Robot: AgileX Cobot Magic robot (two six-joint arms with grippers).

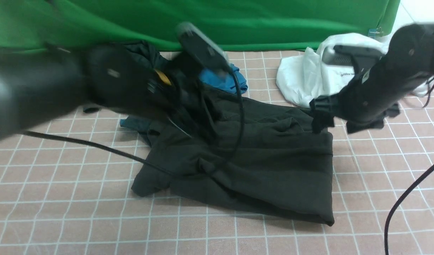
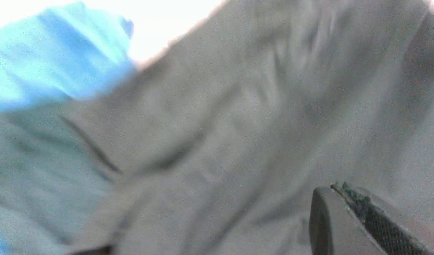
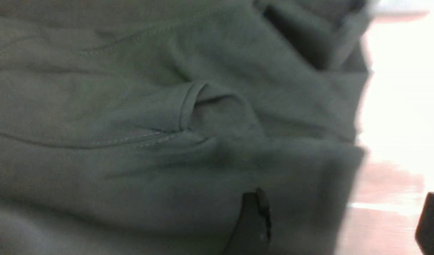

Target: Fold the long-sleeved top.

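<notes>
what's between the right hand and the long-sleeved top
Nothing visible. The right hand is open right over the long-sleeved top at its far right corner, with only the cloth's edge and bare table below it.

The left arm (image 1: 61, 85) is a motion-blurred smear hiding the long-sleeved top's (image 1: 259, 159) far left part; a blue cloth (image 1: 222, 80) shows only partly

The front view looks forward and down from between the two arms across the desk (image 1: 61, 212) toward a green backdrop (image 1: 238, 21), taking in the whole long-sleeved top (image 1: 259, 166). Both wrist views sit very close over that same dark cloth (image 2: 238, 124) (image 3: 132, 141), each with its own fingers (image 2: 344, 219) (image 3: 252, 219) at the frame edge.
</notes>
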